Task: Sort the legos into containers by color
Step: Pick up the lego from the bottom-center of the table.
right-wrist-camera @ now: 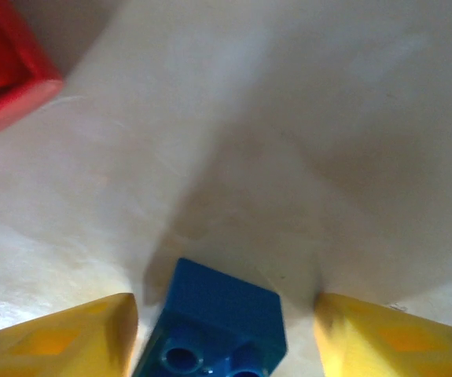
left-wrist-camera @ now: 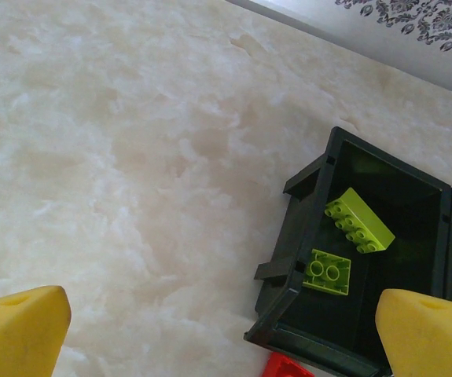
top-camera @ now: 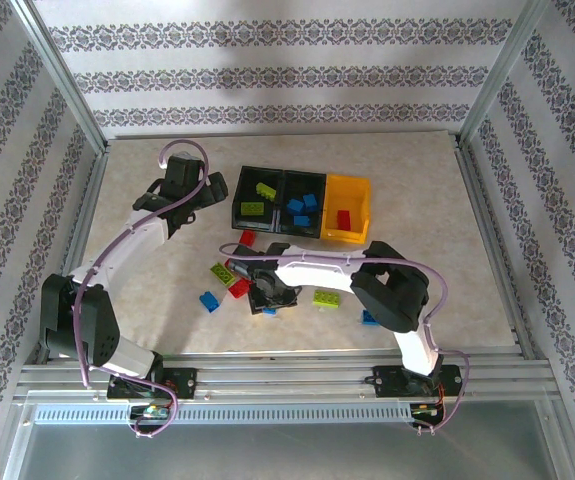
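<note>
Yellow fingers (right-wrist-camera: 68,338) of the right gripper (right-wrist-camera: 226,334) are straddling a blue lego (right-wrist-camera: 219,314) that is lying on the table (right-wrist-camera: 288,118). The jaws are standing apart: one finger is almost touching the brick and a gap is showing beside the other, so nothing is being pinched. A red lego (right-wrist-camera: 5,71) is lying ahead of this gripper, off to one side.

The left gripper (left-wrist-camera: 226,330) is hovering with its jaws spread wide, holding nothing. Ahead of it and to its right, a black bin (left-wrist-camera: 288,259) is holding two lime green legos (left-wrist-camera: 359,220). Beyond that bin, further from this gripper, a second black bin (top-camera: 285,200) is holding blue bricks (top-camera: 302,205), and a yellow-orange bin (top-camera: 362,190) is holding one red brick (top-camera: 344,219).
</note>
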You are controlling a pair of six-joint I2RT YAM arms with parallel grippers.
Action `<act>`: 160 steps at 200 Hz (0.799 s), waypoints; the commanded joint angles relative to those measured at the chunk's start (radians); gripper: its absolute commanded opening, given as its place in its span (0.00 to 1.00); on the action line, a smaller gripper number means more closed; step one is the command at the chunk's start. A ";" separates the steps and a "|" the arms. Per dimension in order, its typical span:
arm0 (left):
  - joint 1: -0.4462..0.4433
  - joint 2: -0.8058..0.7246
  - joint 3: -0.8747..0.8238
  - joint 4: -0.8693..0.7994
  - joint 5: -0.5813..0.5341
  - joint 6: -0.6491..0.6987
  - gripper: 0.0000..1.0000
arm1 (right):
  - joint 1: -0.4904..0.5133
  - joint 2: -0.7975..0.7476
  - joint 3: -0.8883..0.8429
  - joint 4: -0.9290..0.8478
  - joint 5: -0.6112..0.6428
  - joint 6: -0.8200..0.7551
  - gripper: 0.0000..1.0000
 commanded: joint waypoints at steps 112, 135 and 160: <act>0.029 -0.002 -0.011 0.045 0.029 -0.024 1.00 | -0.007 -0.038 -0.010 -0.040 0.029 -0.007 0.34; 0.033 -0.007 -0.016 0.042 0.034 -0.026 1.00 | -0.010 -0.070 0.006 -0.053 0.072 -0.030 0.33; 0.036 -0.021 -0.023 0.039 0.030 -0.022 1.00 | -0.033 -0.104 0.041 -0.095 0.139 -0.079 0.33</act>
